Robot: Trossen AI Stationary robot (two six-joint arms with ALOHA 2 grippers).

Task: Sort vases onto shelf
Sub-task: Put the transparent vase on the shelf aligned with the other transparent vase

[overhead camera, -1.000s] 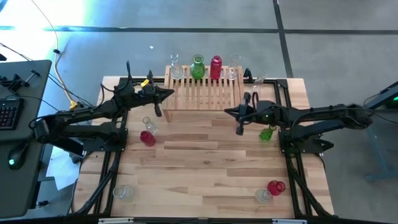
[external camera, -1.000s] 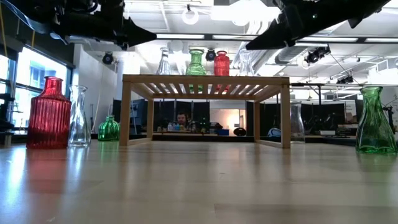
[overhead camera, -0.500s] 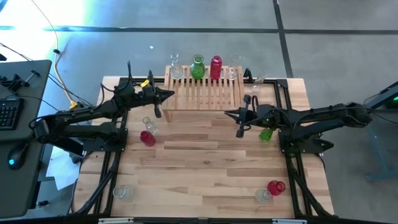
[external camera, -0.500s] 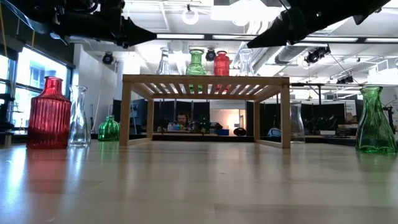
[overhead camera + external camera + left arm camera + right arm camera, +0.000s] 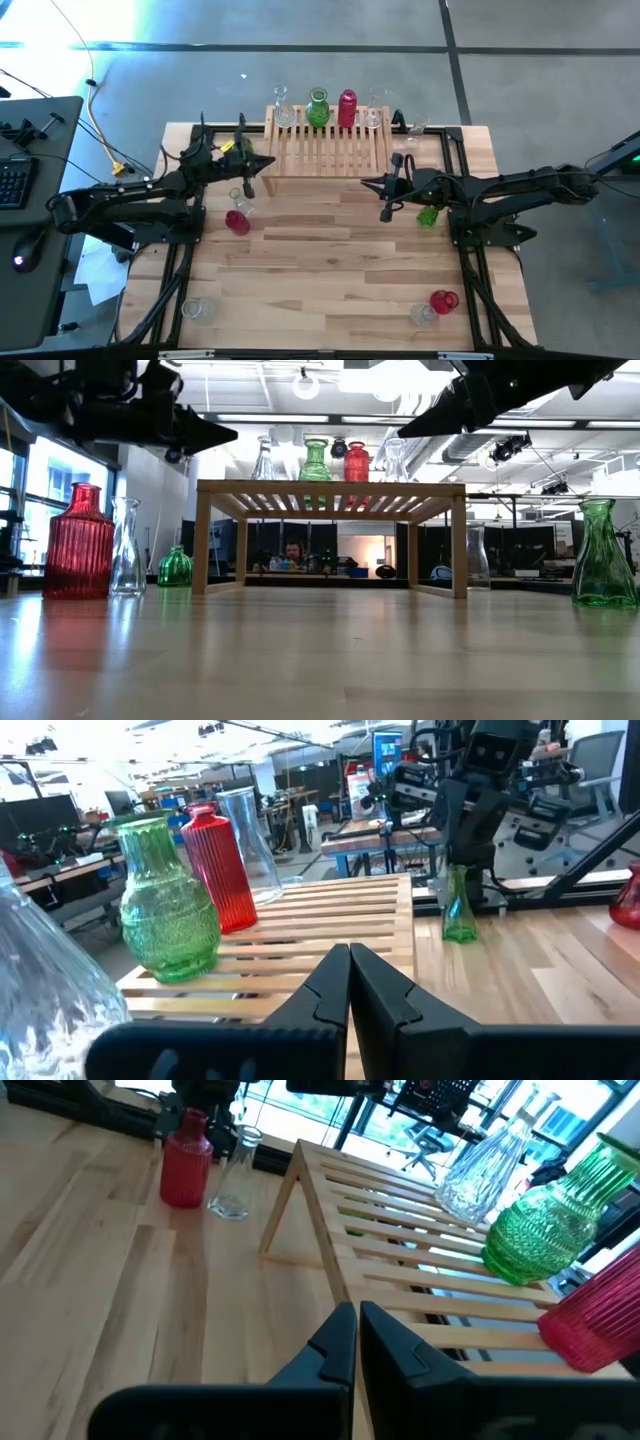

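The light-wood shelf (image 5: 328,152) stands at the table's far middle. On its far edge stand a clear vase (image 5: 283,113), a green vase (image 5: 318,108), a red vase (image 5: 347,108) and another clear vase (image 5: 375,110). My left gripper (image 5: 266,162) is shut and empty, in the air at the shelf's left end (image 5: 349,972). My right gripper (image 5: 366,182) is shut and empty, in the air off the shelf's near right corner (image 5: 357,1336). A red vase (image 5: 237,221) and a clear vase (image 5: 240,200) stand upright on the table left of the shelf. A green vase (image 5: 428,214) stands under the right arm.
Near the table's front edge stand a clear vase (image 5: 198,308) on the left and a red vase (image 5: 443,300) with a clear one (image 5: 424,315) on the right. A small green vase (image 5: 175,567) stands left of the shelf's legs. The table's middle planks (image 5: 330,260) are bare.
My left gripper has sunk and drawn back a little toward the table's left edge, still shut and empty. The vases and the shelf have not moved.
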